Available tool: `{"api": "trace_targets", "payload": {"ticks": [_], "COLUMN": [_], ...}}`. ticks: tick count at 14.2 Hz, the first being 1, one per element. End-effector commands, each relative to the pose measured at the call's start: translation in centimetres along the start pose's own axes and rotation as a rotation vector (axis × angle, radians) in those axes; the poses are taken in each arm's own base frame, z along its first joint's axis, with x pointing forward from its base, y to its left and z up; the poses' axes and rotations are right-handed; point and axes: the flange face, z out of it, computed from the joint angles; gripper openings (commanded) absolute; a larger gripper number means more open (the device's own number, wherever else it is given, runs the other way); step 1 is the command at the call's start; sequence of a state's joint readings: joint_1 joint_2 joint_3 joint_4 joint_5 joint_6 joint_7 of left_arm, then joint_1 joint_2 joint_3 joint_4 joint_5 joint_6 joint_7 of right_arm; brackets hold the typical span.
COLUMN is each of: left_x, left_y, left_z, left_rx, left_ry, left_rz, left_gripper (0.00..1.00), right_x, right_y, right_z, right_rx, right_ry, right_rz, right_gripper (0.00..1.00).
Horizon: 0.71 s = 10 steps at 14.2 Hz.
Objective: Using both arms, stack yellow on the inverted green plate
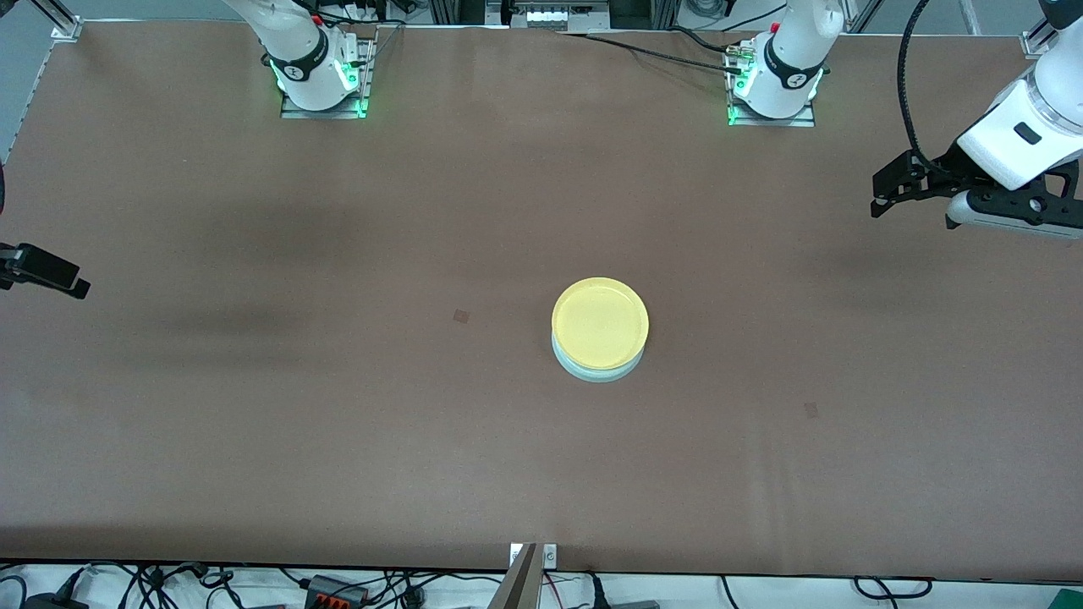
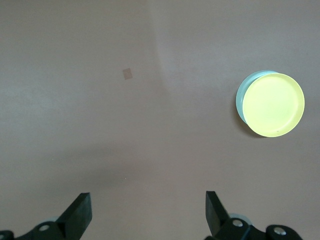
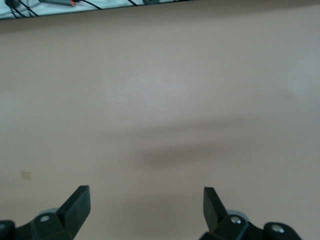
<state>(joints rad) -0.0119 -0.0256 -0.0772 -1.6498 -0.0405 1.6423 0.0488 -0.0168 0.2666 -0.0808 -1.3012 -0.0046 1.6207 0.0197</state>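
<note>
The yellow plate [image 1: 600, 323] lies on top of the pale green plate [image 1: 592, 370] near the middle of the table; only the green plate's rim shows beneath it. The left wrist view shows the yellow plate [image 2: 273, 104] with the green plate's edge [image 2: 240, 95] beside it. My left gripper [image 1: 880, 194] is open and empty, up in the air over the left arm's end of the table; its own view [image 2: 147, 210] shows bare table between the fingers. My right gripper [image 1: 51, 275] is open and empty over the right arm's end; its own view [image 3: 146, 205] shows table and some cables beyond its edge.
The brown table [image 1: 338, 423] bears two small dark marks [image 1: 460, 315] [image 1: 810, 409]. The arm bases [image 1: 321, 76] [image 1: 774, 80] stand along the edge farthest from the front camera. Cables [image 1: 338, 588] lie off the table's near edge.
</note>
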Motion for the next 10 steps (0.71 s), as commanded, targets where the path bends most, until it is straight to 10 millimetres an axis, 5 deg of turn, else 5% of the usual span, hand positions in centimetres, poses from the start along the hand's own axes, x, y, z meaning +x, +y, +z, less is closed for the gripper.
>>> {"api": "trace_targets", "payload": {"ticks": [1,10], "left_x": [0.3,0.3], "left_y": [0.0,0.0], "left_z": [-0.5,-0.5], "left_rx": [0.010,0.011], "left_ry": [-0.006,-0.007], "left_rz": [0.020,0.023], "left_gripper": [1.00,1.00], "right_x": [-1.9,-9.3], "right_y": [0.0,0.3], "right_z": [-0.5,1.5], "right_rx": [-0.021,-0.005], "right_ry": [-0.010,-0.015], "right_rz": [-0.034,-0.045], "right_gripper": [1.00,1.00]}}
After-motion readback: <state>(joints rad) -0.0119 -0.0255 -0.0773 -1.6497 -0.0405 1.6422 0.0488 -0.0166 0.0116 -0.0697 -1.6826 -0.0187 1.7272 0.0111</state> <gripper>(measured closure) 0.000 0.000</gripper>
